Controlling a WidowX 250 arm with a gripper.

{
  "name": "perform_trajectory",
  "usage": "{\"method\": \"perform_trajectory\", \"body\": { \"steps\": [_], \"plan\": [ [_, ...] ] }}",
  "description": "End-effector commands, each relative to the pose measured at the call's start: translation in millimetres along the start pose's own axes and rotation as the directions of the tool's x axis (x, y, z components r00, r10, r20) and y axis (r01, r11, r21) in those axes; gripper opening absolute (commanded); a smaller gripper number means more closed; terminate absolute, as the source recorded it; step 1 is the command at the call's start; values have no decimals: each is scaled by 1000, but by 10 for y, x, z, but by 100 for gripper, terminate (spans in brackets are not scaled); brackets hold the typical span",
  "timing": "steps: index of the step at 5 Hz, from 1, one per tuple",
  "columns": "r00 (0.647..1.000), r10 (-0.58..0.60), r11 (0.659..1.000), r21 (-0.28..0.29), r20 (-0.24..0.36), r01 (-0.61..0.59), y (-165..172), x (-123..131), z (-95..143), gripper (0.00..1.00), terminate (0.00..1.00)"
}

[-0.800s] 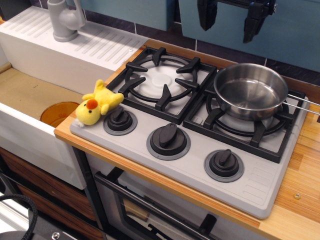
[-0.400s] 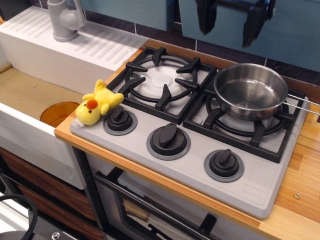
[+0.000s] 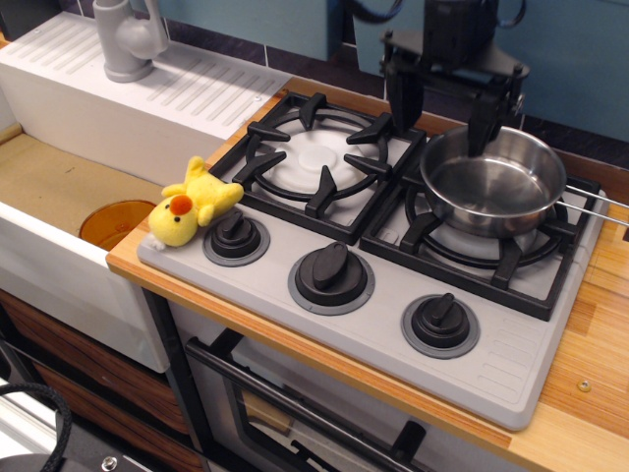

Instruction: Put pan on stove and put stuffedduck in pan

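Observation:
The shiny steel pan [image 3: 493, 179] sits on the right burner of the grey stove [image 3: 383, 324], its wire handle pointing right. The yellow stuffedduck [image 3: 192, 202] lies at the stove's front left corner, beside the left knob. My gripper [image 3: 442, 116] is open and empty, fingers pointing down, hovering above the back left rim of the pan, one finger [image 3: 482, 123] over the pan and the other over the gap between the burners.
The left burner grate [image 3: 316, 155] is bare. Three black knobs [image 3: 332, 272] line the stove front. A white sink with a grey faucet [image 3: 128, 39] stands left, with an orange disc [image 3: 116, 221] in the basin. Wooden counter [image 3: 590, 364] lies to the right.
My gripper has come down from the top edge of the view and shifted left, now low over the pan's back rim. Pan and duck have not moved.

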State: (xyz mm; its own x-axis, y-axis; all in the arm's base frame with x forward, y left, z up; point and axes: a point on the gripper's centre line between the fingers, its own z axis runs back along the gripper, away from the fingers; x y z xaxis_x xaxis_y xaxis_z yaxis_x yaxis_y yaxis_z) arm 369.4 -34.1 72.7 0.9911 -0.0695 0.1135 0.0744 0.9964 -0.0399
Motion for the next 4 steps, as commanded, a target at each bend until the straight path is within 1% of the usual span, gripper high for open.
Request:
{"method": "perform_trajectory", "body": {
  "steps": [1, 2, 3, 4],
  "plan": [
    [996, -18, 1000, -5, 85, 18, 97, 45, -93, 100, 0],
    [997, -7, 1000, -6, 82, 8, 94, 51, -163, 100, 0],
    [998, 20, 1000, 7, 64, -20, 34, 36, -136, 100, 0],
    [998, 37, 999, 9, 42, -38, -32, 56, -75, 0, 0]
  ]
}}
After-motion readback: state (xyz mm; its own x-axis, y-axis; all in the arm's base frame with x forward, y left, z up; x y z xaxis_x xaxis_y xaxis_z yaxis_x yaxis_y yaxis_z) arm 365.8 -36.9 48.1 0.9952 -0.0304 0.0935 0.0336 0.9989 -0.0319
